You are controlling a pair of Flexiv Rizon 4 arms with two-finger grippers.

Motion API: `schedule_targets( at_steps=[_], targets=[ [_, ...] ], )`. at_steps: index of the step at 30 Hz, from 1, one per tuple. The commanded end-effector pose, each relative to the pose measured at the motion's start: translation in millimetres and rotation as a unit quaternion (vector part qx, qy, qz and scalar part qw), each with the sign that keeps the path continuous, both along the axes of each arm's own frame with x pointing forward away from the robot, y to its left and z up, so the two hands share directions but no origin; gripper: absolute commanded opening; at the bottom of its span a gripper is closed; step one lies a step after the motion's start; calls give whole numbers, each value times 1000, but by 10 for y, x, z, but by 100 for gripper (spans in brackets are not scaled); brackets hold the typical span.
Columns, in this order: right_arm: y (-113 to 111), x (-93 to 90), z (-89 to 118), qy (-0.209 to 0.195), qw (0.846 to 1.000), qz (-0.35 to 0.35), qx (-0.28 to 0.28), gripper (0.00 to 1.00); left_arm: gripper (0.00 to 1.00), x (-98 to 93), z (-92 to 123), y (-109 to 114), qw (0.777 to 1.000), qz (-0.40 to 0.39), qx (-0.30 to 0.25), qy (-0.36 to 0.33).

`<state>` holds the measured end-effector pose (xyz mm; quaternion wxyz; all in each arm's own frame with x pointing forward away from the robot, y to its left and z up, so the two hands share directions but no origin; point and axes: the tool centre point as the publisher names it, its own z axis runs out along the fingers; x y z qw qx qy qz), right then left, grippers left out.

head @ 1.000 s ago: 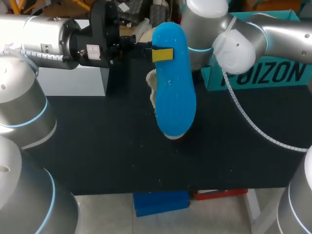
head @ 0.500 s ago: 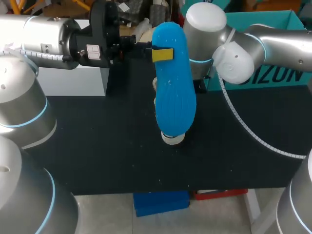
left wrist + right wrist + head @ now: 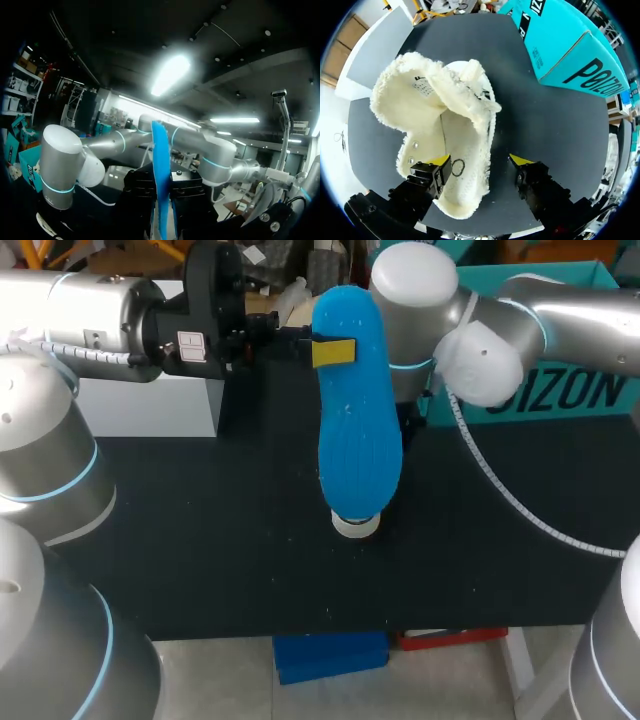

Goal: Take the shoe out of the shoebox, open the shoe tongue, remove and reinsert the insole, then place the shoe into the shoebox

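My left gripper [image 3: 322, 351] is shut on the blue insole [image 3: 358, 410] and holds it in the air above the middle of the table. In the left wrist view the insole [image 3: 160, 165] stands edge-on between the fingers. A cream fleece-lined shoe [image 3: 445, 135] lies on the black table with its tongue folded open. From the head view only its heel [image 3: 355, 524] shows under the insole. My right gripper [image 3: 480, 161] hangs open right over the shoe, one yellow fingertip [image 3: 440, 161] above the lining, the other beside the shoe. The teal shoebox [image 3: 560, 390] stands at the back right.
A white box [image 3: 150, 405] stands at the back left, under my left arm. The teal shoebox [image 3: 565, 50] lies just beyond the shoe as seen from the right wrist. Bare black tabletop [image 3: 200, 540] stretches across the front and left.
My right gripper has opened and let go of the shoe. The shoe, earlier showing left of the insole, now lies hidden under it. My left arm has kept still.
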<state>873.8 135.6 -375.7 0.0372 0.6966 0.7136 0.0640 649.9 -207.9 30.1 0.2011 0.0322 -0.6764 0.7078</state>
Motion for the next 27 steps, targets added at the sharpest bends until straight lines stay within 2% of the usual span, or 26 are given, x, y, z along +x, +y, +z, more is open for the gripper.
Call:
schedule_targets(
  at_steps=[1,11,12,13,16,21,24,27],
  targets=[
    [43,-54,122,-5,1000,-4,-17,100,0,-9,-8,-19,1000,3,-1,0],
    [43,-54,122,-5,1000,-4,-17,100,0,-9,-8,-19,1000,3,-1,0],
    [50,-83,151,5,1000,5,-13,100,0,-9,-8,-19,1000,3,-1,0],
    [57,-110,195,10,1000,15,4,100,0,-9,-8,-19,1000,3,-1,0],
    [40,-179,385,35,990,40,134,100,0,-9,-8,-19,1000,3,-1,0],
    [-5,-281,687,40,973,60,219,100,0,-9,-8,-19,1000,3,-1,0],
    [-17,-335,792,48,956,66,283,100,0,-9,-8,-19,1000,3,-1,0],
    [-42,-368,843,46,929,65,361,100,0,-9,-8,-19,1000,3,-1,0]
  ],
)
